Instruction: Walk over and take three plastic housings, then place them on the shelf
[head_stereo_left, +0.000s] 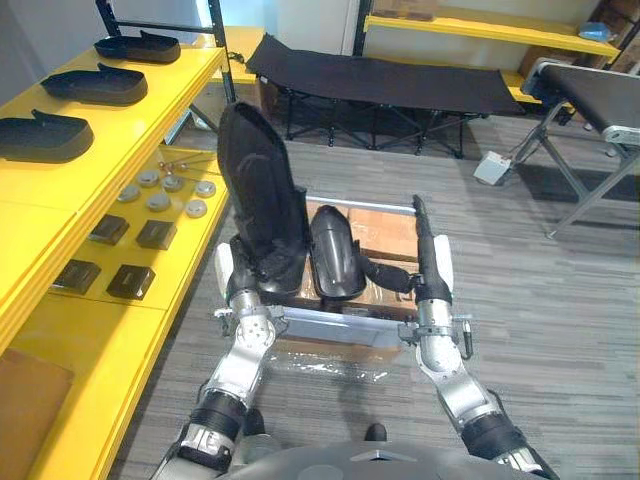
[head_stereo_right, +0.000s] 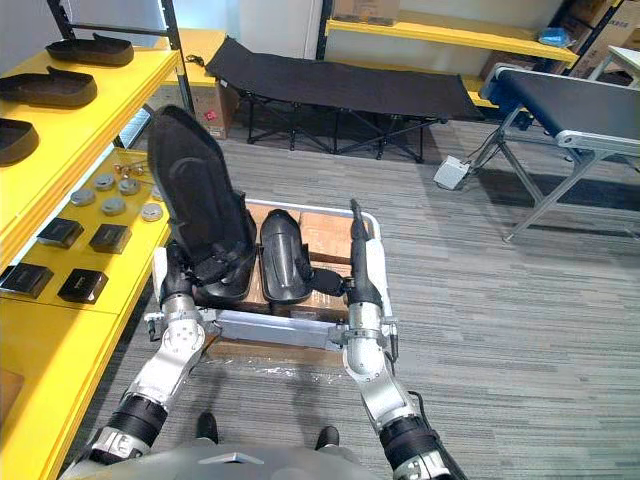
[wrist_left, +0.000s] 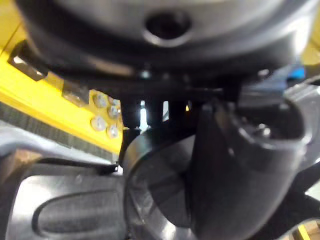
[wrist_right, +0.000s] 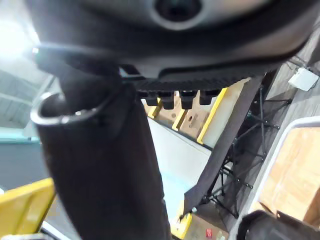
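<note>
My left hand (head_stereo_left: 248, 283) grips the tall housing (head_stereo_left: 258, 175) upright over the cart (head_stereo_left: 365, 203), my right hand (head_stereo_left: 428, 255) lies open; top-heavy, it could tip loose

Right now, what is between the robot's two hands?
A smaller black housing sits on the cart between the left hand, which holds the tall housing upright, and the right hand. Both eye views show it.

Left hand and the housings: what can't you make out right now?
Left hand contact with the tall housing: hidden behind it in the eye views; left wrist view too close.
Nearest shelf housing: cut off by the right eye view's left edge.
Round grey parts: too small to identify.
</note>
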